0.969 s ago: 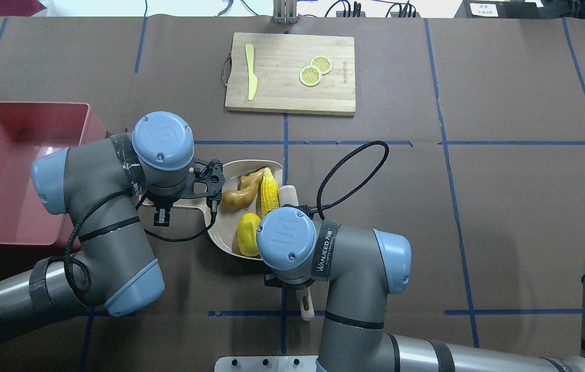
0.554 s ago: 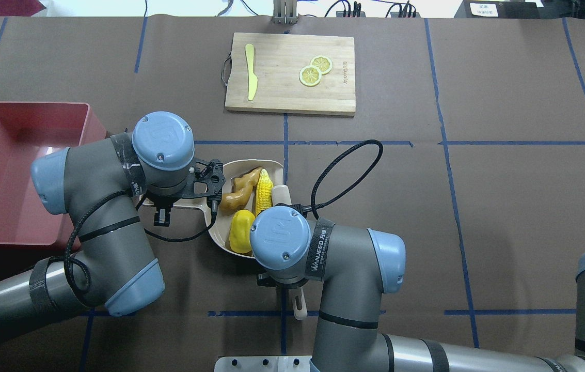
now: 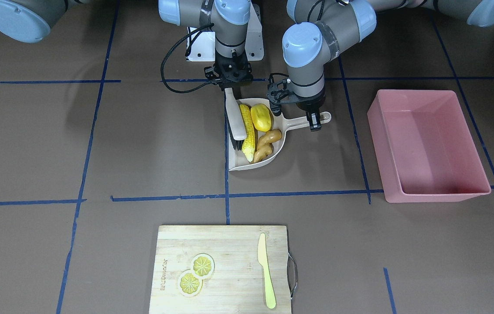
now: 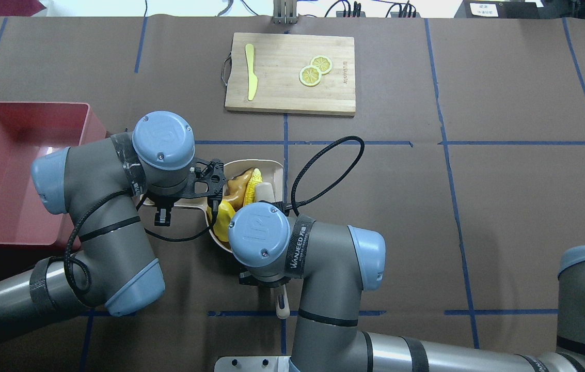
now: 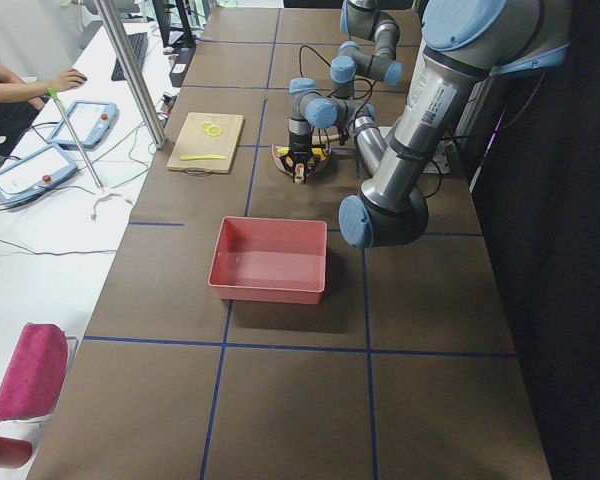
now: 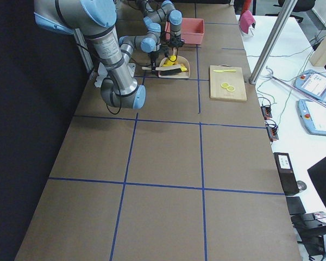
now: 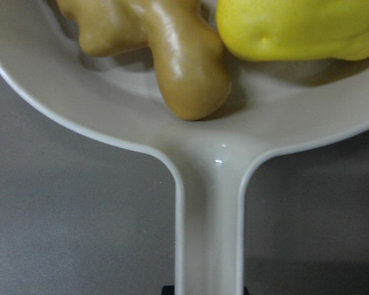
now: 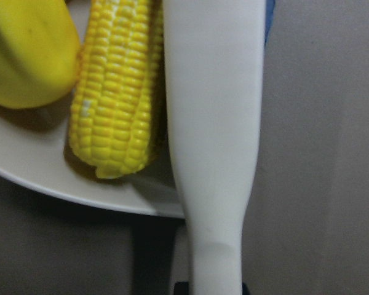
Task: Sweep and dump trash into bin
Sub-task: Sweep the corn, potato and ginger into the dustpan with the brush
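Observation:
The trash lies in a beige dustpan (image 3: 273, 157): a corn cob (image 3: 247, 133), a smooth yellow potato lump (image 3: 261, 117) and a knobbly tan ginger root (image 3: 267, 144). My left gripper (image 3: 312, 118) is shut on the dustpan's handle (image 7: 209, 233). My right gripper (image 3: 230, 87) is shut on a white brush (image 3: 235, 120), whose handle (image 8: 215, 123) lies against the corn (image 8: 117, 92) at the pan's mouth. In the overhead view my right wrist hides that gripper and part of the pan (image 4: 266, 165). The pink bin (image 4: 3, 155) stands apart, beyond my left arm, with nothing in it.
A wooden cutting board (image 4: 289, 95) at the table's far side carries a pale knife (image 4: 251, 72) and two lemon slices (image 4: 315, 70). A black cable (image 4: 323, 160) loops from my right wrist. A person's hand (image 5: 70, 78) rests at a side desk.
My right arm has moved left with the brush, pushing the corn and the potato lump deeper into the dustpan against the ginger. The left arm and the pan have stayed put.

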Motion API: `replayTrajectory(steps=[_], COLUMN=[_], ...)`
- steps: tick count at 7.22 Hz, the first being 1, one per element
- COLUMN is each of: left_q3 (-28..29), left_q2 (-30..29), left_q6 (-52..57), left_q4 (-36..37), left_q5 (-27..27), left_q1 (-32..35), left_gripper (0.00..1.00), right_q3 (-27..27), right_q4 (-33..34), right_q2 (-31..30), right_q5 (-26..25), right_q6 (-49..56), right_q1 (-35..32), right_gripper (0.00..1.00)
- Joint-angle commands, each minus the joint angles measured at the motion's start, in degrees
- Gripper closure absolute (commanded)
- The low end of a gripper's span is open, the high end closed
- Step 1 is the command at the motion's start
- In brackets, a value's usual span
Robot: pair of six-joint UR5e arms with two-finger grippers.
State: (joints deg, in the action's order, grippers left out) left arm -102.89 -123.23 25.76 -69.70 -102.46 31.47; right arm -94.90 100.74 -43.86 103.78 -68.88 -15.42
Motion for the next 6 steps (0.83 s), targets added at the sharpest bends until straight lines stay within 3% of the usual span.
replayTrajectory(steps=[1, 3, 5, 6], left_q3=[-0.03, 0.06, 0.06, 0.4], left_q2=[0.36, 0.54, 0.88, 2.02], left_q6=[-0.01, 0.08, 0.25, 0.17], left_q4=[-0.52, -0.61, -1.05, -5.58], left_q5=[-0.29, -0.29, -0.55, -0.55], left_q1=[0.0, -0.09, -0.26, -0.26], left_gripper=[0.99, 0.99, 0.99, 0.99], right_q3=[-2.64, -7.48, -7.49, -7.49], right_q4=[-0.11, 0.07, 0.07, 0.07], right_q2=[-1.92, -5.97, -5.98, -5.98], right_q5=[0.36, 0.37, 0.28, 0.28], right_q6=[0.06, 0.06, 0.06, -0.03], right_q1=[-0.75, -1.37, -1.37, -1.37], right_gripper=[1.0, 1.0, 1.0, 1.0])
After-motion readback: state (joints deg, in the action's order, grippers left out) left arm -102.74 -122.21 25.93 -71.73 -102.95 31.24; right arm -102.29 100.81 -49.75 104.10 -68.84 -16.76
